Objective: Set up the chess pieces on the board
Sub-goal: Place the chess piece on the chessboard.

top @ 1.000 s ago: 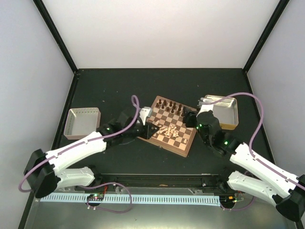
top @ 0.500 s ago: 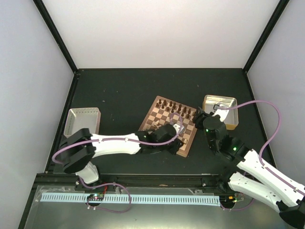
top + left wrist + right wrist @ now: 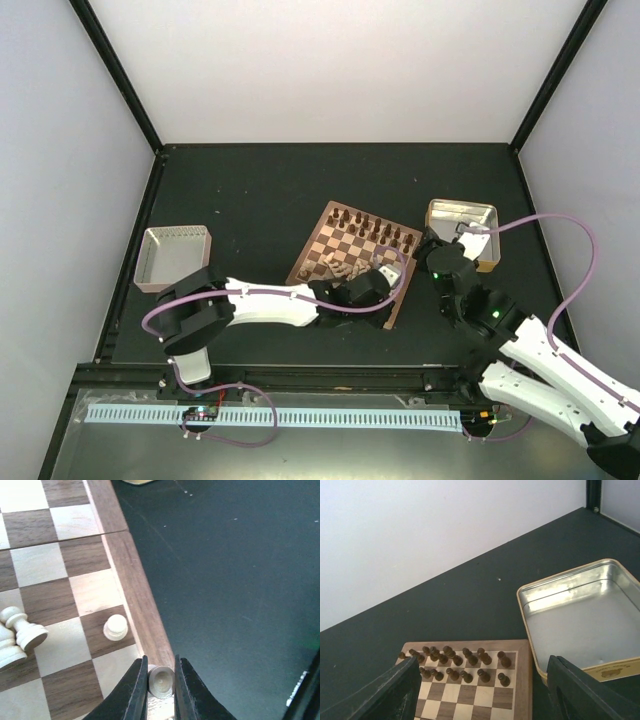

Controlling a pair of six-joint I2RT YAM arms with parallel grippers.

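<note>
Hand [image 3: 161,664] apparently snug around pale chess piece [image 3: 161,681]

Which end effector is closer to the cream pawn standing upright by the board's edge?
Left. The left end effector, gripping a cream piece, is right beside the pawn at the board's border. The right end effector is open, off by the metal tray.
</note>
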